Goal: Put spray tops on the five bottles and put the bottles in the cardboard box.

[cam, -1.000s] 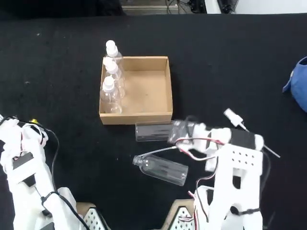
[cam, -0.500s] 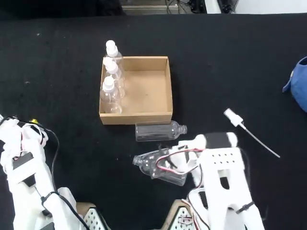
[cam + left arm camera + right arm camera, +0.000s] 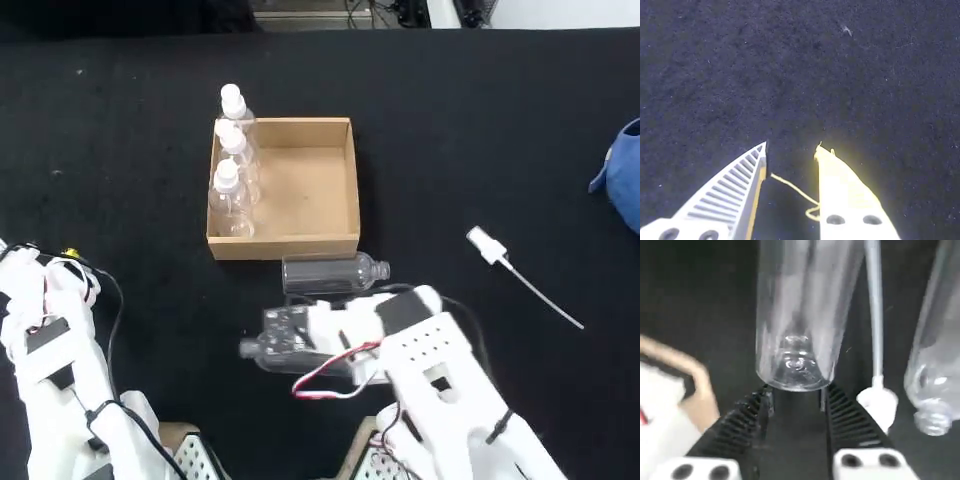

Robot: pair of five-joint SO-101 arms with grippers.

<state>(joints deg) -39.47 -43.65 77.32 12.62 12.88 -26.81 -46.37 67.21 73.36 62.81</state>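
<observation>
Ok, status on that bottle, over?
Left gripper open over table. Right gripper open, tips at base of lying bottle, not gripped. Spray top alongside; second bottle close by.

The right gripper (image 3: pixel 796 392) swung left to the lower bottle (image 3: pixel 258 350), shoving it leftward

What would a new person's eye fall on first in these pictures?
The right gripper sits at the base of a clear bottle lying on its side. Beyond it, a cardboard box holds three bottles with spray tops along one wall; a loose spray top lies apart.
</observation>
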